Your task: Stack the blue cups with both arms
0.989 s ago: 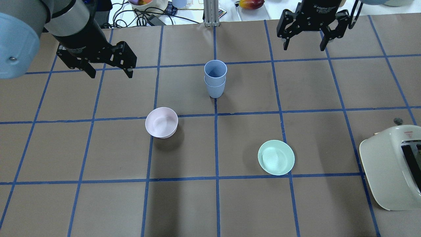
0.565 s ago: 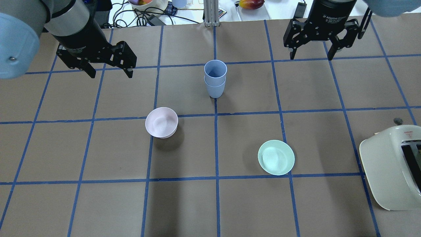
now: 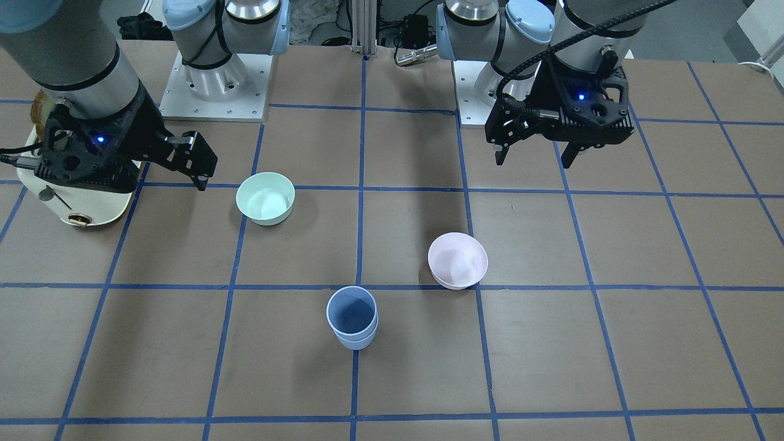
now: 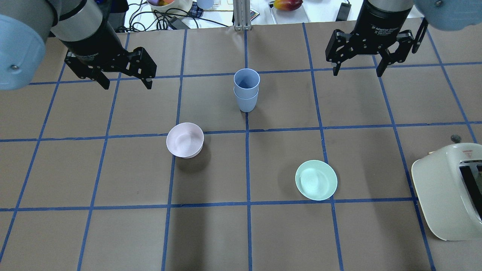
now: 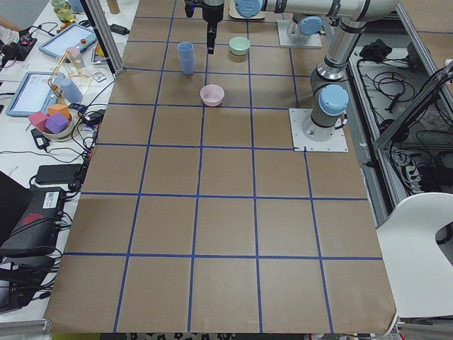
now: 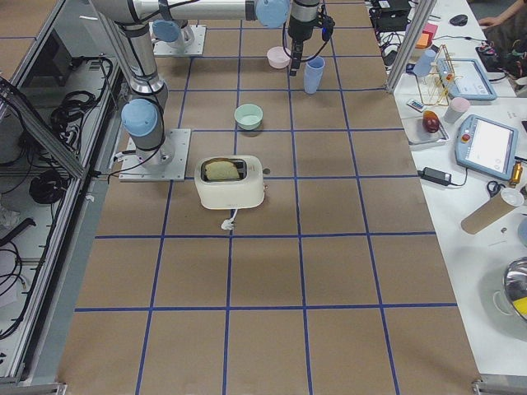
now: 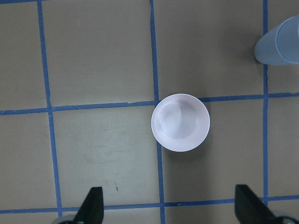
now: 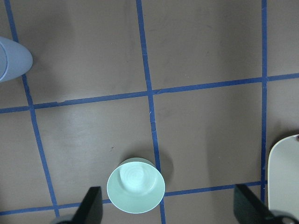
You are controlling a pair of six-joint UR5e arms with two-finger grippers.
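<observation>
bright, even, diffuse light from above. soft shadows on the table (image 4: 369,162): the pink bowl (image 4: 185,140) throws its toward the near edge, the mint bowl (image 4: 316,180) toward view-left. white bench (image 4: 218,20) beyond blown out. left wrist view warmer and brighter than the right; blue cups (image 7: 280,42) soft and stretched at its corner.

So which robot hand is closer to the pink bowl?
Left. The left gripper hangs open, up high, left of the pink bowl; the right gripper is far off right, past the blue cups.
</observation>
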